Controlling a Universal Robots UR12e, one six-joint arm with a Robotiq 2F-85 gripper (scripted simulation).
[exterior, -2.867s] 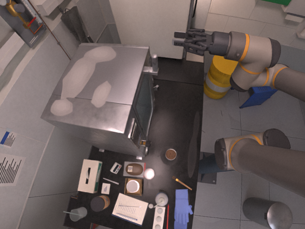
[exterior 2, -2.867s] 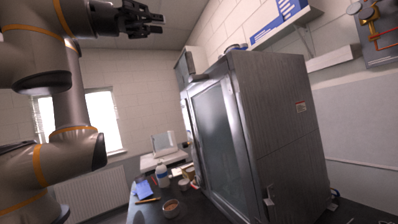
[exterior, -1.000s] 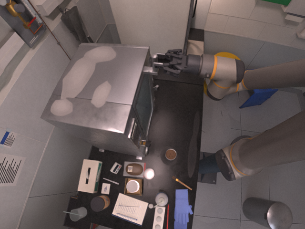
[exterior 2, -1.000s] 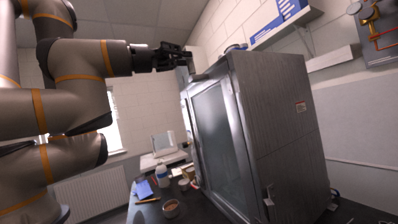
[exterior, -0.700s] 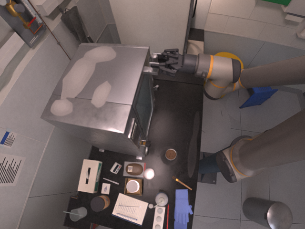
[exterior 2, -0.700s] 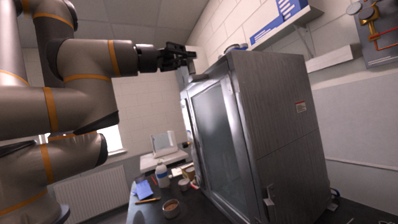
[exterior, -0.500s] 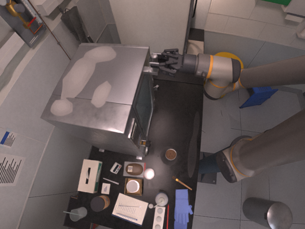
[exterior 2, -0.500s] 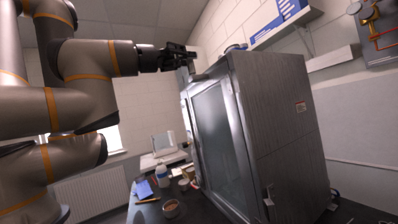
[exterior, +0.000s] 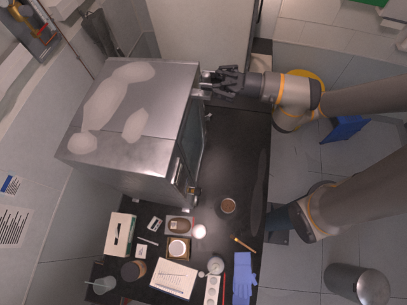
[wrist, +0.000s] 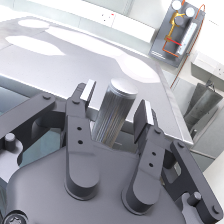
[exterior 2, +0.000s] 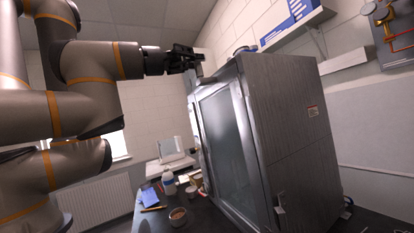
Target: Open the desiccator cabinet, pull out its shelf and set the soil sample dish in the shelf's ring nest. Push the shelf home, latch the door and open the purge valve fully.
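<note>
The door handle is a ribbed metal cylinder standing at the top front corner of the desiccator cabinet (exterior: 138, 128) (exterior 2: 265, 142). My gripper (wrist: 117, 106) (exterior: 210, 83) (exterior 2: 194, 63) is open, with its fingers on either side of the handle, and it holds nothing. The cabinet's glass door (exterior 2: 226, 155) (exterior: 192, 138) is closed. The soil sample dish (exterior: 227, 206) (exterior 2: 178, 216) sits on the black bench in front of the cabinet, far below the gripper.
A gas regulator panel (wrist: 177, 33) (exterior: 29, 26) hangs on the wall behind the cabinet. Bench clutter lies at the near end: a tissue box (exterior: 120, 233), a notepad (exterior: 173, 277), a blue glove (exterior: 243, 275), a brush (exterior: 242, 243). A metal bin (exterior: 356, 284) stands on the floor.
</note>
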